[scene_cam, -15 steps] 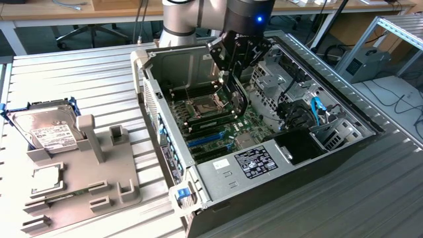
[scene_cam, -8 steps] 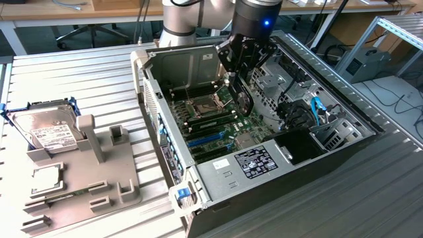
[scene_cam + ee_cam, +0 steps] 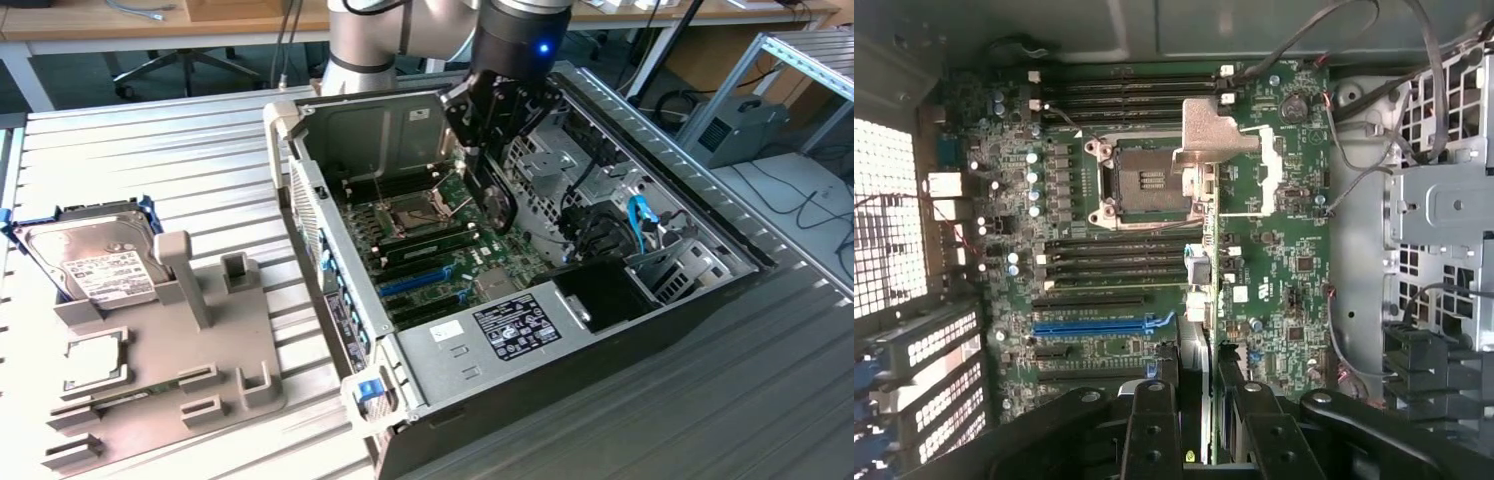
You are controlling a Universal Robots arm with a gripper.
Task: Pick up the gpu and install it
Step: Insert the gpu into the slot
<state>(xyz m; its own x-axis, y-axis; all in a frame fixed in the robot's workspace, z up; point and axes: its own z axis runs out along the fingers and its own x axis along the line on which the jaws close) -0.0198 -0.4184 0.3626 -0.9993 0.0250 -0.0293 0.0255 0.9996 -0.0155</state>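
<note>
Exterior view has the black hand (image 3: 491, 145) pinching the slim dark gpu (image 3: 497, 200) upright, edge down, above the green motherboard (image 3: 507, 262) inside the open grey computer case (image 3: 367, 130), seemingly to meet a slot

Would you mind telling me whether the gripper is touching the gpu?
Touching. The exterior view shows the gpu hanging edge-on from the gripper, which is clamped on its upper edge above the motherboard.
</note>
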